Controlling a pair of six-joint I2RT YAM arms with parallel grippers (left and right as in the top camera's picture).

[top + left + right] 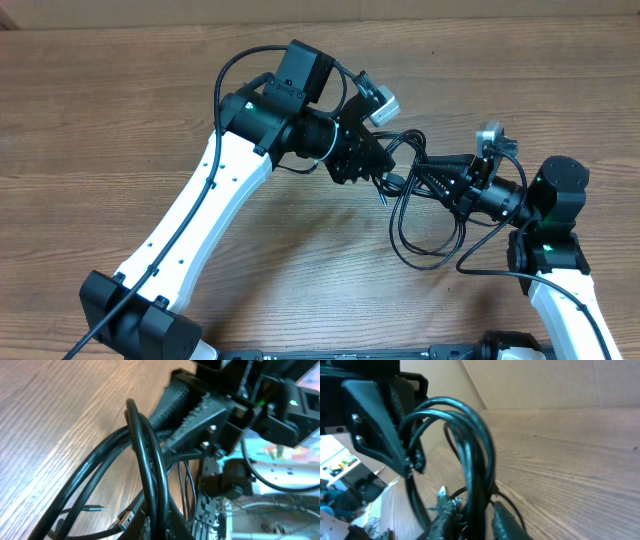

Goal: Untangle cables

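A bundle of thin black cables point(421, 256) hangs between my two grippers above the wooden table, and its loops sag down toward the front. My left gripper point(383, 172) is shut on the cables at their left end. In the left wrist view the cables point(145, 450) pass up through its jaws point(160, 524), with a USB plug point(126, 520) and a thin plug tip point(93, 508) hanging below. My right gripper point(420, 181) is shut on the same bundle just to the right. In the right wrist view the cables point(470, 425) arch up out of its jaws point(477, 515).
The wooden table point(130, 100) stretches to the left and to the back. A cardboard wall point(545, 382) stands along the far edge. The two grippers are very close together, nearly touching.
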